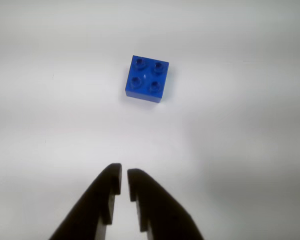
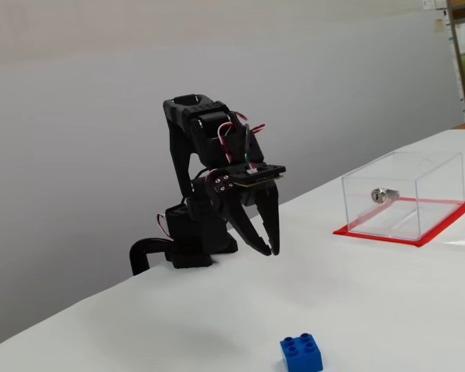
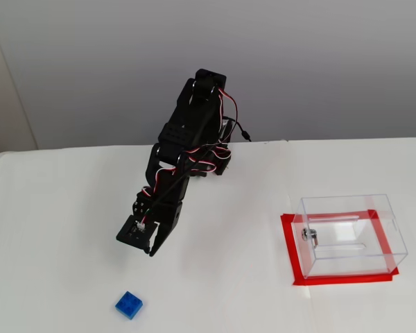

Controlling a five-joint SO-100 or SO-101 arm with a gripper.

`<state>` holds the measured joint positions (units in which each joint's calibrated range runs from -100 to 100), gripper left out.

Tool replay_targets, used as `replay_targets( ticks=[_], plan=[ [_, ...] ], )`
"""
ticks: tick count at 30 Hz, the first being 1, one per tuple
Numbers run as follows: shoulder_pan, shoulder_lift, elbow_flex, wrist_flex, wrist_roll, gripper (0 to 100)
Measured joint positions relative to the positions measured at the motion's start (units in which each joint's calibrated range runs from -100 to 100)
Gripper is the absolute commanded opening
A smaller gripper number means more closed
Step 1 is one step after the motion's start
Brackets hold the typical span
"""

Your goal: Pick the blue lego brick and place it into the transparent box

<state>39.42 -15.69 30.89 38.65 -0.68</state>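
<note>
The blue lego brick [image 1: 147, 79] lies studs up on the white table, ahead of my gripper [image 1: 124, 175] in the wrist view. It also shows in both fixed views [image 2: 301, 353] [image 3: 128, 304]. My gripper [image 2: 270, 249] [image 3: 151, 251] hangs above the table, short of the brick, with its jaws almost together and nothing between them. The transparent box [image 2: 404, 194] [image 3: 350, 234] stands on its red base sheet, with a silver lock [image 2: 383, 194] on one wall, far from the brick.
The arm's black base [image 2: 187, 240] stands near the table's back edge by a grey wall. The table's far edge [image 3: 69, 148] runs behind the arm.
</note>
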Motion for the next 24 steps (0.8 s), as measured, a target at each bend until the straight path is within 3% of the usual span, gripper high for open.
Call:
replay_targets(
  ticks=[6,12,15,24],
  plan=[
    [0.00,4.40,-3.27,0.00,0.00,2],
    [0.00,6.51,-4.32,0.00,0.10,21],
    [0.00,7.27,-4.32,0.00,0.20,25],
    [0.00,10.91,-8.21,-0.09,0.20,26]
  ],
)
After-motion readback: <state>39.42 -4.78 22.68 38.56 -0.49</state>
